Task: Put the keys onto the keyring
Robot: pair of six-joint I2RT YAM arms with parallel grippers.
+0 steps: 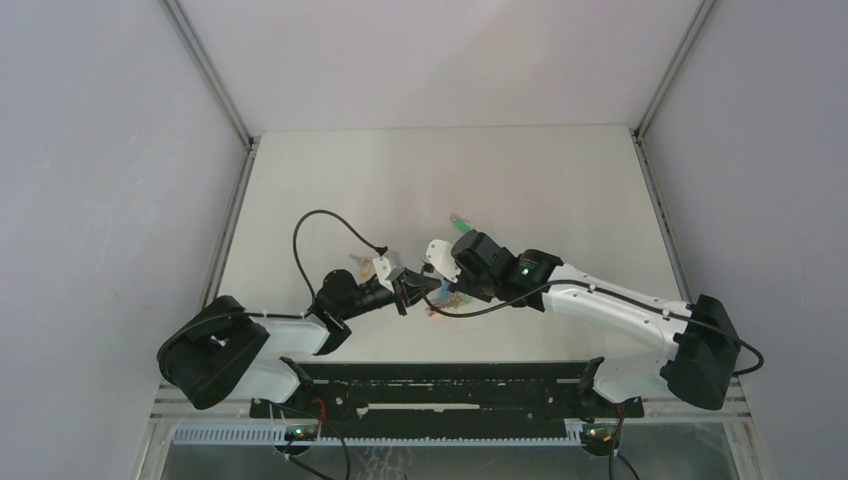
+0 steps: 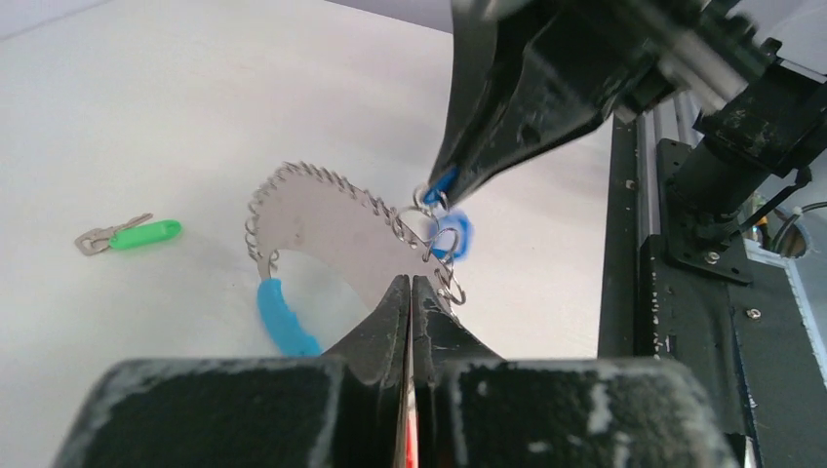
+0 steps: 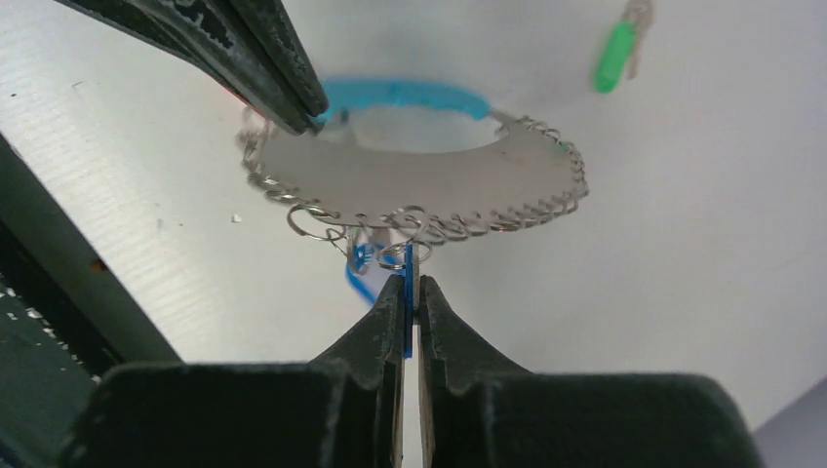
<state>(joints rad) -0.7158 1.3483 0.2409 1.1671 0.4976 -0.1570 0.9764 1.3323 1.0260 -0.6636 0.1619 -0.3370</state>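
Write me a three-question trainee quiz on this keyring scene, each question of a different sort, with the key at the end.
1. True or false: the green-headed silver metal key lies loose on the white table.
2. What does the right gripper pinch? A) the blue-headed silver key; B) an orange-headed key; C) nothing.
3. Fill in: the left gripper is shut on the silver crescent-shaped ______ that carries the turquoise sleeve.

Key: 1 true; 2 A; 3 keyring.
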